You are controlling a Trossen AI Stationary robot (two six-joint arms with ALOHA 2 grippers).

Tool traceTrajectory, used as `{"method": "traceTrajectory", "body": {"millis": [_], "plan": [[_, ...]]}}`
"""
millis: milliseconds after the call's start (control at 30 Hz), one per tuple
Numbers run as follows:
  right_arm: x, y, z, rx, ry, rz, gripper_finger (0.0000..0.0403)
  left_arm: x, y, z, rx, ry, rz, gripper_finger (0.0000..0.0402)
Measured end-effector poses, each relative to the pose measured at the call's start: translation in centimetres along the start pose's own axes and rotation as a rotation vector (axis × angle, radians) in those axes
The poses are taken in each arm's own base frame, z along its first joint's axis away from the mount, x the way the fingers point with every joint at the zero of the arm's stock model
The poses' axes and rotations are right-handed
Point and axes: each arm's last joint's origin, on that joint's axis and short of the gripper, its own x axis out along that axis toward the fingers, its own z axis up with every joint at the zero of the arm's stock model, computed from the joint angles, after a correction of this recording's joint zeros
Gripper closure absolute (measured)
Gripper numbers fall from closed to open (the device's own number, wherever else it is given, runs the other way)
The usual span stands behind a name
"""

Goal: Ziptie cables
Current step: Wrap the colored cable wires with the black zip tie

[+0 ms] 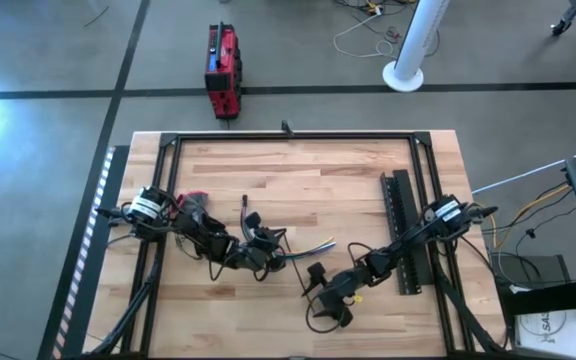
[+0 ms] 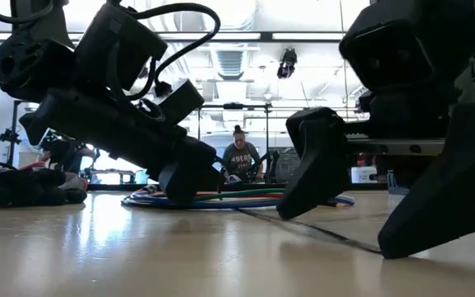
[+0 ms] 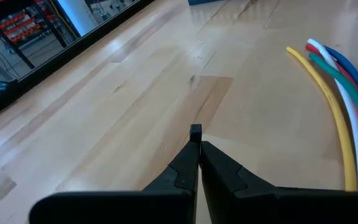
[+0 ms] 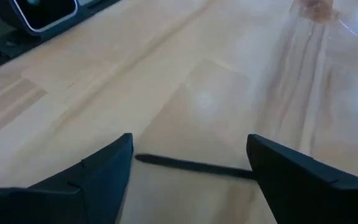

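A wooden bench point(image 1: 298, 170) seen from above, with two dark robot arms reaching in from either side. The left claw point(image 3: 195, 134) is low over the middle of the bench with its two fingers pressed together; a small dark tip shows at the point where they meet, but whether it is part of the fingers or something pinched there cannot be told. Just beside it lie the cables point(image 3: 344, 102), a loose bundle of thin yellow, green, white, red and blue wires curving flat on the wood. The right claw point(image 4: 188, 163) hangs low near the front of the bench with its fingers spread wide and nothing held. Between those fingers lies the ziptie point(image 4: 191, 166), a very thin black strip flat on the wood; in the low view it shows as a dark line running from the wires toward the camera. The step in hand appears to be picking up the ziptie. To do it well, the right claw would likely need to come straight down with the strip centred between the fingers, the fingertips touching the wood, since so flat a strip could easily slide away or be missed. A long black perforated bar point(image 1: 400, 215) lies near the right arm, apart from the work. No box, tray or other container is visible on the bench.
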Motion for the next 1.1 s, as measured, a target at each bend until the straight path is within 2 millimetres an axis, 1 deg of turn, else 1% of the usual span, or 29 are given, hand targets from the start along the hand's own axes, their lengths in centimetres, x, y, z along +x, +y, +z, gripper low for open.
{"method": "traceTrajectory", "body": {"millis": [200,333,567,733,933,1100], "plan": [[-0.5,0.0,0.8,-0.051,-0.023,0.007,0.0094,0.1,0.1,0.0,0.007,0.0,0.004,0.0402],[-0.2,0.1,0.2,-0.033,-0.01,0.019,0.0091,0.2,0.1,0.0,0.006,0.002,-0.001,0.0402],[0.3,0.1,-0.2,-0.046,-0.025,0.003,0.0068,0.2,0.1,0.1,0.002,0.001,-0.002,0.0402],[0.4,-0.1,-0.8,-0.071,0.023,-0.01,0.0071,0.2,0.1,0.0,0.001,0.005,-0.025,0.0402],[0.2,-0.1,-0.7,0.013,0.025,-0.014,0.0084,0.2,0.1,0.0,0.002,0.006,-0.026,0.0402],[0.4,-0.1,-1.0,0.111,0.029,-0.012,0.0073,0.2,0.1,0.0,0.002,0.006,-0.026,0.0402]]}}
